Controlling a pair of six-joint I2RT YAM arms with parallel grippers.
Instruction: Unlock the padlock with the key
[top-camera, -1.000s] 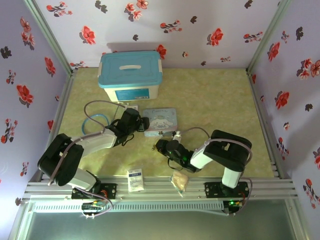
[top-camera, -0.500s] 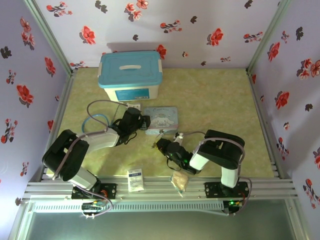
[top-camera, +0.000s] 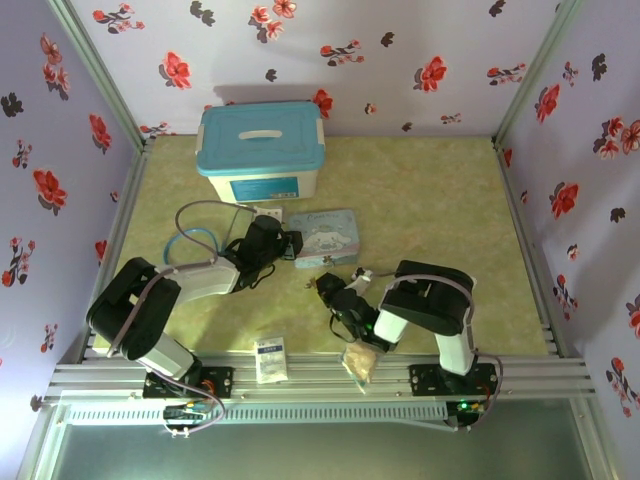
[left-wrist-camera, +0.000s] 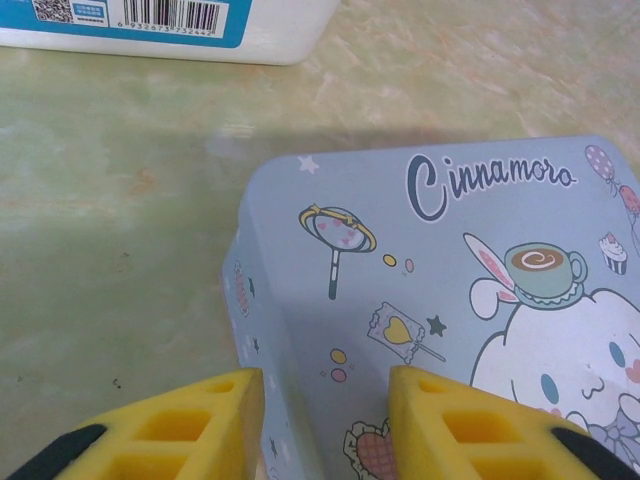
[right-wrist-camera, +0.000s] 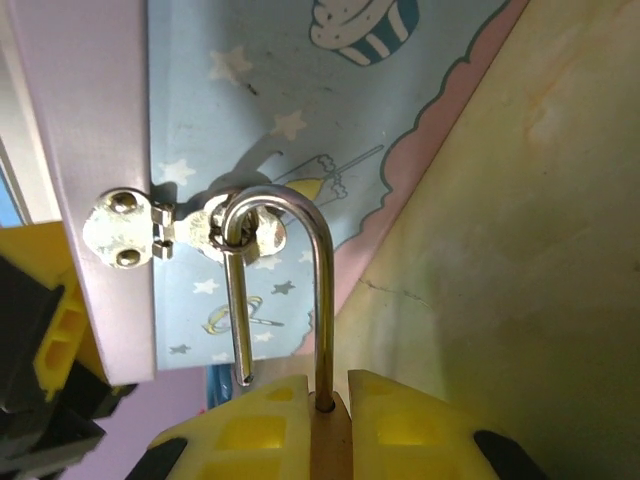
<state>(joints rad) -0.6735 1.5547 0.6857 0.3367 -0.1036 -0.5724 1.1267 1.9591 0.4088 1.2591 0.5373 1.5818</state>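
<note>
On my right wrist feed the right gripper has its 2 yellow fingers pinched on the brass body of the padlock, with barely any gap beyond the body itself. The silver shackle rises from between them and curves through the loop of the hasp on the side of the pale blue cartoon tin. 1 leg of the shackle runs down into the body. The other leg ends bare in the air beside the body (so the lock reads as open to me).

On the left wrist feed the left gripper is partly open, with 1 finger outside the tin's corner and the other over the printed lid. The corner sits between them, and I cannot tell whether either pad presses on it.

From the overhead camera, the tin lies near the middle of the green table. The left gripper is at its left end and the right gripper is just in front of its near edge. A white box with a teal lid stands behind the tin, and the blue-tubed stethoscope lies to the left. A white packet and a tan wrapper rest by the near rail.
</note>
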